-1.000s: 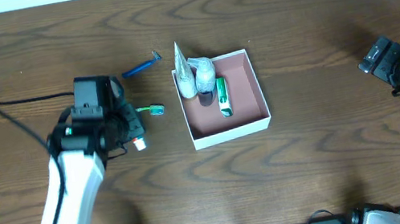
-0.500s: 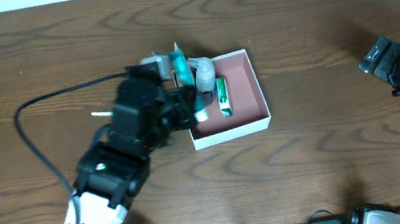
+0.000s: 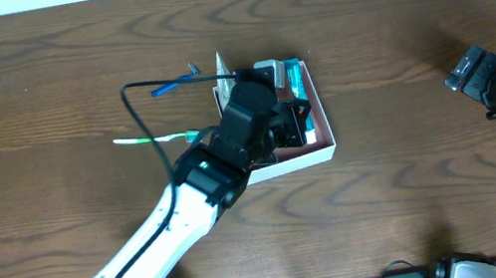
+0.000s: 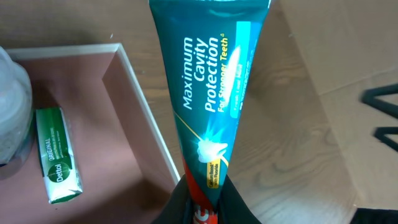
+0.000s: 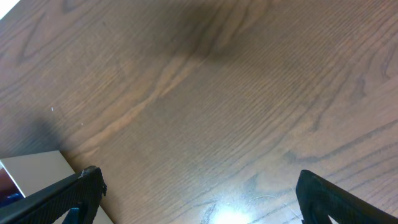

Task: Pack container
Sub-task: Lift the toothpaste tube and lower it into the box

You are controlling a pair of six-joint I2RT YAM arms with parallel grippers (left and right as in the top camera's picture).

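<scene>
1. Teal and lettered in white, the toothpaste tube (image 4: pixel 211 93) is being pinched at its red-striped lower end by the left gripper (image 4: pixel 204 210). The gripper's dark fingers are pressing in on it at the bottom edge of the left wrist view.
2. The tube is running up the middle of that view, showing over the white right-hand wall of the container (image 4: pixel 146 112) and the brown table (image 4: pixel 311 124) beyond. Whether it is touching the wall cannot be told.
3. In the overhead view the container (image 3: pixel 294 161) is sitting at the middle of the frame. The left arm (image 3: pixel 172 227) is reaching across it from the lower left and covering much of its reddish-brown inside.
4. A green soap packet (image 4: pixel 59 155) is lying flat on the container floor at the left of the wrist view, near a pale rounded item (image 4: pixel 11 118) at the frame's left edge.
5. A blue razor (image 3: pixel 176 82) and a slim green-and-white stick (image 3: pixel 152 138) are lying on the wood left of the container, apart from each other.
6. The right gripper (image 5: pixel 199 180) is hanging over the wood near the right edge of the overhead frame. Its fingers are spread wide and gripping nothing, and a white corner of the container is showing at the lower left of its own view.
</scene>
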